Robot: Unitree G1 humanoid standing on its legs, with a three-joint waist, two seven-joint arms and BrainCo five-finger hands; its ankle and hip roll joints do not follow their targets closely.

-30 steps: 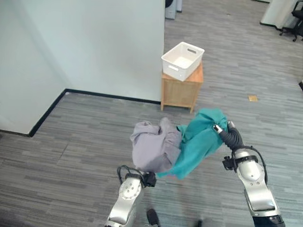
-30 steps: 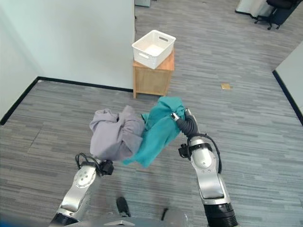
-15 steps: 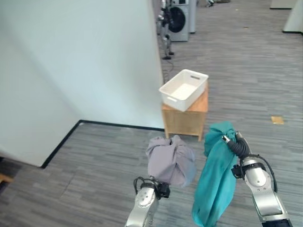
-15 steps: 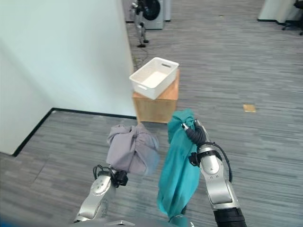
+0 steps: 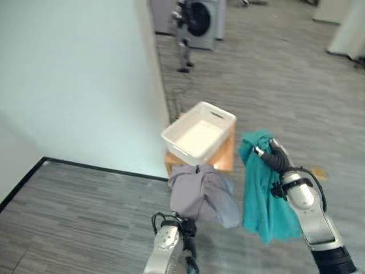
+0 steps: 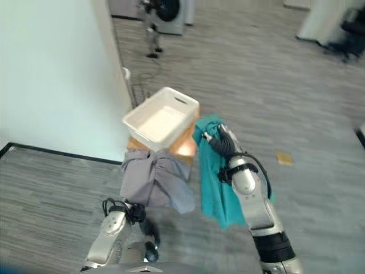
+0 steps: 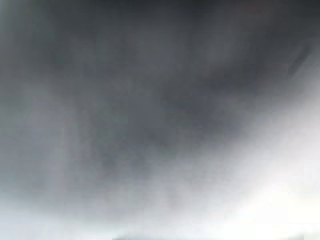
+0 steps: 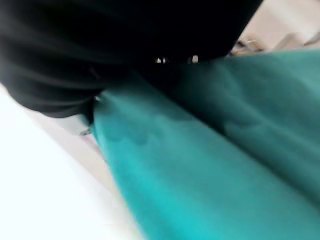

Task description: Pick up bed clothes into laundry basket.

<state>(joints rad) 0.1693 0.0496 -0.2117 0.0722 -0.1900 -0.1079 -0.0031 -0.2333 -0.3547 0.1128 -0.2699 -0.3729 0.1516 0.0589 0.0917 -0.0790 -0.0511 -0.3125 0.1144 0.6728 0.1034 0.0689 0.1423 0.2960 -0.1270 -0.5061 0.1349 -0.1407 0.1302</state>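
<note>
Fingertips of our right hand (image 5: 268, 153) showed, pinching the top of the teal cloth (image 5: 263, 197); we saw the dark ribbed cover of the wrist rising out of the fabric, and in the right wrist view the same teal cloth (image 8: 210, 165) spread close under that dark cover. The cloth hung from the hand in a long fold, clear of the floor, at about 4 o'clock from the white laundry basket (image 5: 199, 131). Our left hand was lost under the grey cloth (image 5: 201, 194), which sat bunched and knotted over the end of the left arm, so we could not tell how its fingers stood; the left wrist view gave us a dim grey blur and no reading of the hand. The grey bundle was held up at about 6 o'clock from the basket, its top overlapping the basket's near rim in the head views, and just beside the teal cloth, which hung at its 3 o'clock. The basket stood empty on a small wooden cabinet (image 5: 227, 157) against the corner of a pale wall (image 5: 74, 80). Around it lay grey striped carpet floor (image 5: 74, 211), and at 12 o'clock, far off past the wall's edge, stood a washing machine (image 5: 198, 20).
</note>
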